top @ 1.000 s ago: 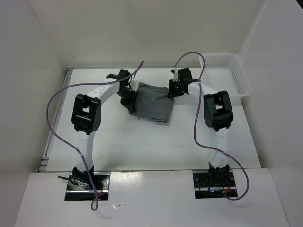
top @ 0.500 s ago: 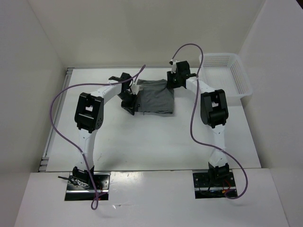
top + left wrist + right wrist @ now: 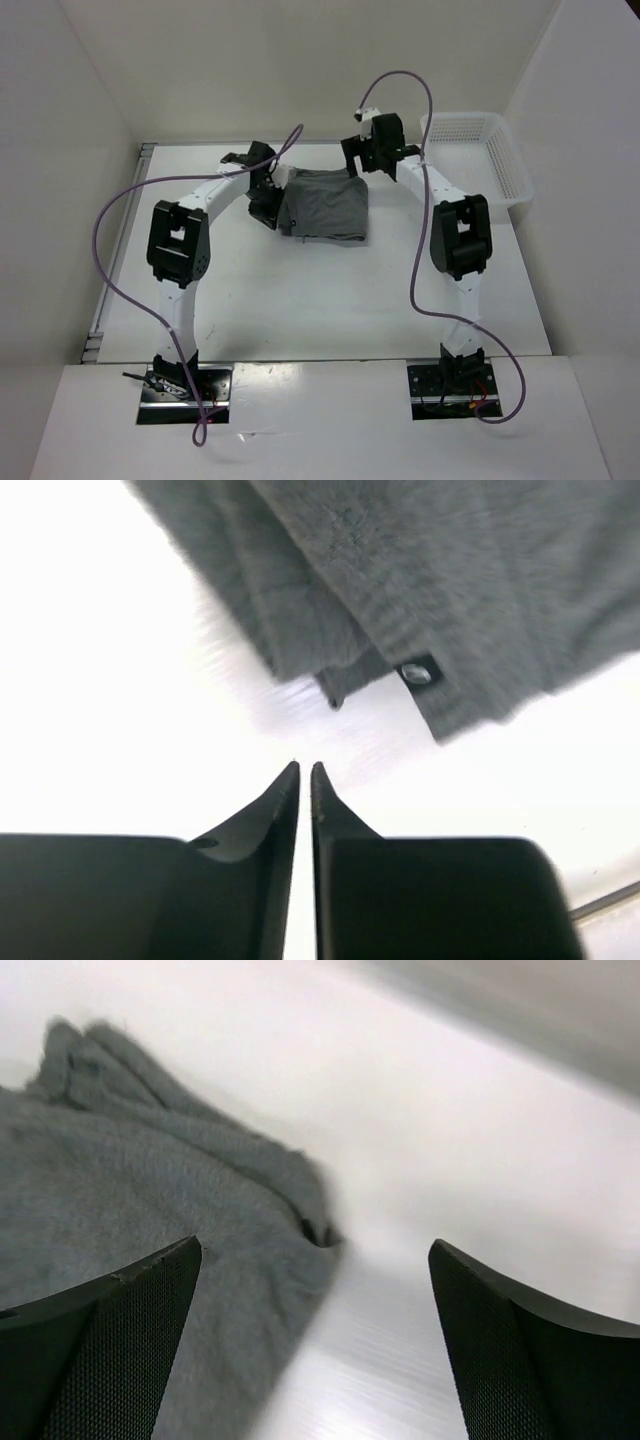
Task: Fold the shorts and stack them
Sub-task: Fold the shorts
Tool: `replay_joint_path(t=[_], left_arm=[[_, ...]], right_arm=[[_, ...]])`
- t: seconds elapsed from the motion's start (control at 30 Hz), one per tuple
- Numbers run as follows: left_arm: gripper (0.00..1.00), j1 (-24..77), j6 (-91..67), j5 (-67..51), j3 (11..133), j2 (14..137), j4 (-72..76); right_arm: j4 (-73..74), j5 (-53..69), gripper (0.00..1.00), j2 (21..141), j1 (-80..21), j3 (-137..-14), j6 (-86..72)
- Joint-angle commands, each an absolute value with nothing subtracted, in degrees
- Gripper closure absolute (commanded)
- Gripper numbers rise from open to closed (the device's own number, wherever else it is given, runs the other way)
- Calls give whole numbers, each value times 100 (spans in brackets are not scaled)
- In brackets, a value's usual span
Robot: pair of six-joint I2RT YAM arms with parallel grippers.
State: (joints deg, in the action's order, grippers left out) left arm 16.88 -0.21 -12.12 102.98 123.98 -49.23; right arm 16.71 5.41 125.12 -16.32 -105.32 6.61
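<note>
The grey shorts lie folded into a rough rectangle at the back middle of the table. In the left wrist view their edge with a metal eyelet lies just beyond my left gripper, whose jaws stand almost together with nothing between them. That left gripper sits at the cloth's left edge. My right gripper hovers over the cloth's far right corner, wide open and empty. From the right wrist, the shorts spread under the left finger of the right gripper.
A white mesh basket stands at the back right corner, close to the right arm. White walls enclose the table on three sides. Purple cables loop above both arms.
The right gripper has let go of the shorts, opened wide and lifted away. The cloth has settled flat into a folded rectangle. The left gripper has released its edge and drawn back slightly.
</note>
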Motion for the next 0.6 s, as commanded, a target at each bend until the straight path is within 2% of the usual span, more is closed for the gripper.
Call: replay_joint_path(t=[0.0,0.1,0.2,0.3,0.33,0.57], left_arm=[[83,1512,0,-818,10345,11567,-4756],[75,1205,0,-581,10152,11128,-4519],[68,897,0,-449,9757,10506,-4290],[61,669,0,-317,9169,10065,-3982],[55,668,0,-316,9010,9776,-3903],[37,264,0,-53,8218,8939,-3524]], right_arm=[[1433,-87,1,11164,-1688,-10548,1396],[1485,-491,1,10373,-1688,-9907,2090],[1407,-1018,1,9477,-1688,-8540,2846],[1406,-1300,1,8598,-1627,-7772,3251],[1406,-1362,1,8404,-1626,-7352,3252],[1661,-1319,1,7155,-776,-6522,3332]])
